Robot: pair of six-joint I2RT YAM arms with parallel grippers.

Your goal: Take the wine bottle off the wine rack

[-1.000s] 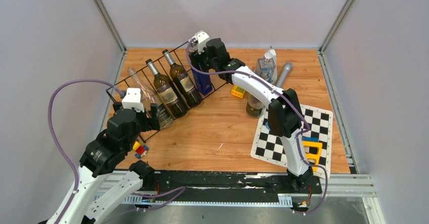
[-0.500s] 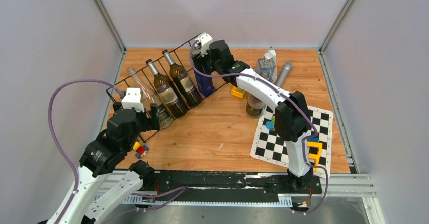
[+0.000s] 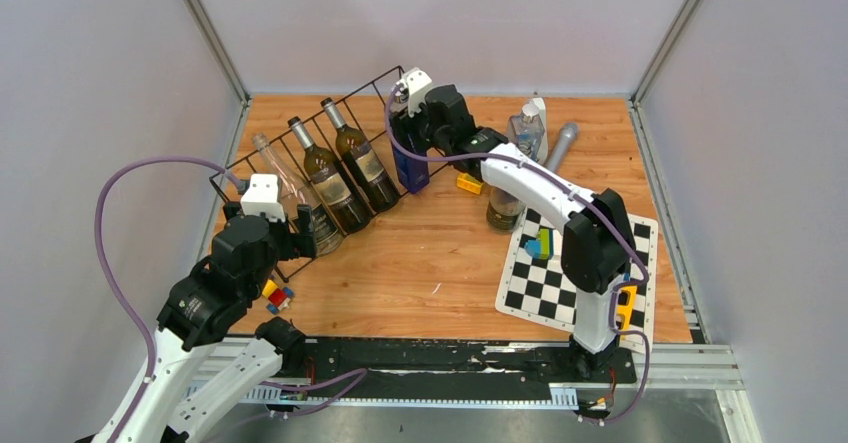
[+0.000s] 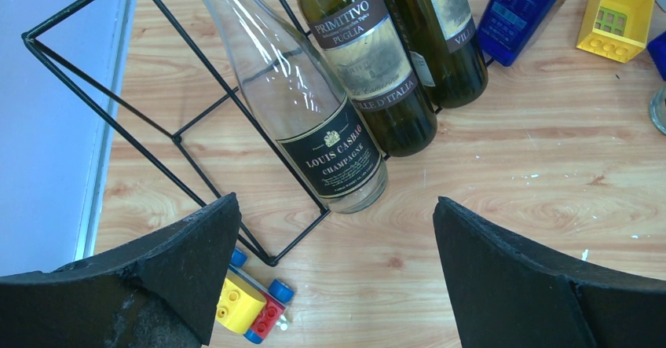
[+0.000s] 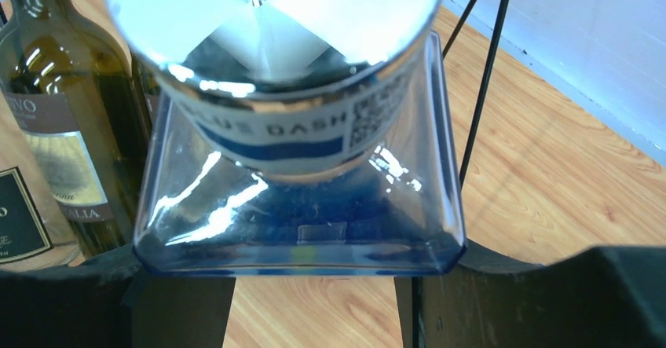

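The black wire wine rack (image 3: 300,125) lies diagonally at the back left and holds several bottles. My right gripper (image 3: 414,126) is shut on the square blue glass bottle (image 3: 408,163) at the rack's far right end. In the right wrist view the blue bottle (image 5: 298,206) sits between my fingers (image 5: 314,285), its silver cap towards the camera. My left gripper (image 3: 300,235) is open and empty, just short of the base of the clear champagne bottle (image 4: 314,120). Two dark wine bottles (image 4: 369,65) lie beside it. A rack corner (image 4: 181,137) is at the left.
A toy brick car (image 4: 247,301) lies by my left finger. A yellow block (image 3: 470,181), a standing brown bottle (image 3: 503,208), a clear spray bottle (image 3: 527,128) and a grey cylinder (image 3: 560,145) crowd the back right. A checkerboard mat (image 3: 580,283) with blocks lies at the right.
My right gripper has moved right and slightly forward with the blue bottle's neck, tipping the bottle more upright. The left arm has not moved.
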